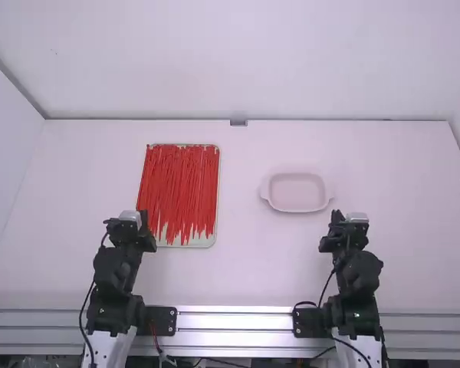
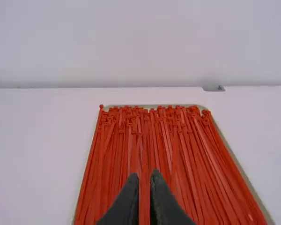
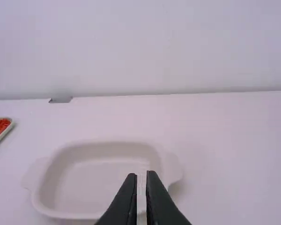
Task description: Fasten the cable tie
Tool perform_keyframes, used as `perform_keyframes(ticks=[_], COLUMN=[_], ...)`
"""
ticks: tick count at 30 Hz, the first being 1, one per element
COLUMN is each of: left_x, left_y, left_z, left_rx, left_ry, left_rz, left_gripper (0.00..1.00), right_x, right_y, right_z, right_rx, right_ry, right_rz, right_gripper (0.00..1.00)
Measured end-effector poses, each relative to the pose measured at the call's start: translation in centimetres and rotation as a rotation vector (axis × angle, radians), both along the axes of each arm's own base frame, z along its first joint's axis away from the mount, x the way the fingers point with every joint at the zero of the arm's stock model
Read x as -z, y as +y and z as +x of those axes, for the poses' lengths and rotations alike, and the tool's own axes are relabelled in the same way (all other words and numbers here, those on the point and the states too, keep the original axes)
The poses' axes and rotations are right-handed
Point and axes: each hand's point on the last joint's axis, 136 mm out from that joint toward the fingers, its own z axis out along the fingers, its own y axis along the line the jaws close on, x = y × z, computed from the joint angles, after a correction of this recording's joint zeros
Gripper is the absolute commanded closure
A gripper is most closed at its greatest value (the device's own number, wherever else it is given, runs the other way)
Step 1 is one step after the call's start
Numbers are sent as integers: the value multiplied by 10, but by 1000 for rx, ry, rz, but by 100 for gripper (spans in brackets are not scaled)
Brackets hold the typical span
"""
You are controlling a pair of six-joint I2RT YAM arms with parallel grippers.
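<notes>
A thick layer of red cable ties (image 1: 179, 192) (image 2: 168, 159) lies lengthwise on a flat tray (image 1: 205, 244) left of the table's middle. My left gripper (image 1: 144, 224) (image 2: 143, 177) hangs at the near end of that tray, shut, with nothing between its fingers. A white dish (image 1: 294, 192) (image 3: 103, 176) with small handles stands empty to the right of the tray. My right gripper (image 1: 337, 218) (image 3: 140, 177) sits just in front of the dish, shut and empty. Both arms are folded back near their bases.
A small grey clip (image 1: 238, 121) sits at the table's far edge against the back wall. White walls close off the left and back. A metal rail (image 1: 230, 318) runs along the near edge. Bare tabletop lies between tray and dish.
</notes>
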Motion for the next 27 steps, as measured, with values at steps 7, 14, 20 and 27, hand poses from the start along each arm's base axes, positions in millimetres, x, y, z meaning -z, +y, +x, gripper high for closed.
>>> perform_keyframes(ticks=[7,14,20,27], left_x=[-16,-18,-24,-27], left_y=[-7,-20,-38,-39], left_z=[2,7,12,9], left_rx=[39,98,200,192], left_ry=[30,133,232,423], left_rz=[-33,-94,-128,-139], left_gripper=[81,69,56,43], right_x=[-11,-12,-2,1], right_y=[7,22,44,66], right_z=[2,7,6,2], right_rx=[-37,-120,-232,-315], right_ry=[54,168,340,494], right_rz=[34,72,95,90], right_gripper=[81,69,57,43])
